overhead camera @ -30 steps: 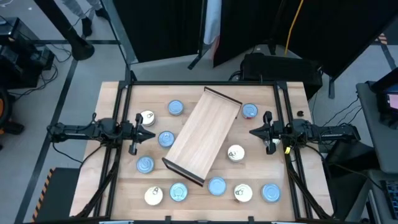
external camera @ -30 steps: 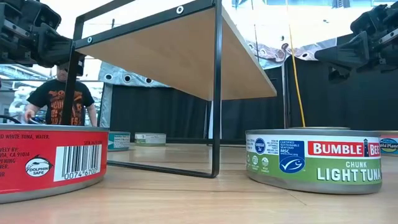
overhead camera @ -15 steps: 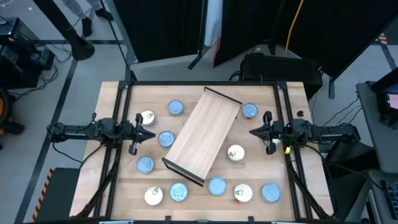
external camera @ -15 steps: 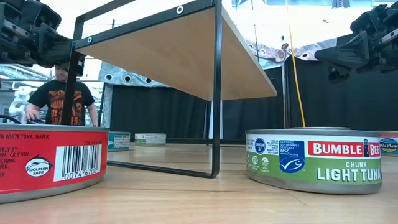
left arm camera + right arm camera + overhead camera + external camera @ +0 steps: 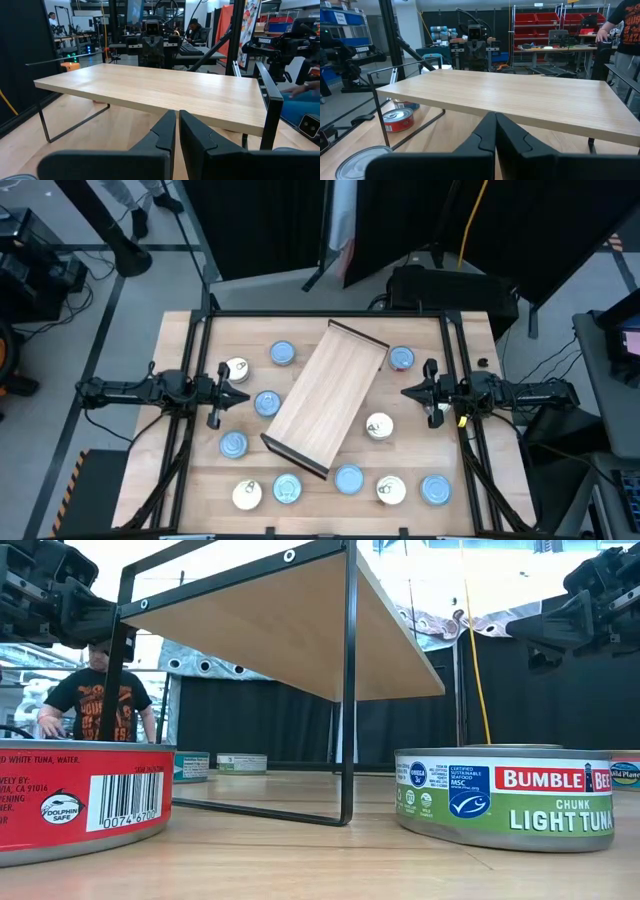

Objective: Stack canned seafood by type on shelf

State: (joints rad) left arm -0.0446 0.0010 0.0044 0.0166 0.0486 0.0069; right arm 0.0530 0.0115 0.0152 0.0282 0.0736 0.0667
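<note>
Shelf (image 5: 325, 398) stood diagonally across the middle of the wooden tabletop (image 5: 190, 480), its board raised on dark wire legs. We saw the left gripper (image 5: 236, 387) at the table's left edge and the right gripper (image 5: 410, 391) at the right edge, both facing the shelf; each had its fingers (image 5: 161, 135) pressed together and held nothing. Tins lay scattered on the table around the shelf, none on it. We counted blue-topped tins such as one (image 5: 267, 404) left of the shelf and cream-topped ones such as one (image 5: 379, 426) to its right. In the low view, a Bumble Bee chunk light tuna tin (image 5: 505, 796) and a red-labelled white tuna tin (image 5: 80, 798) sat closest.
</note>
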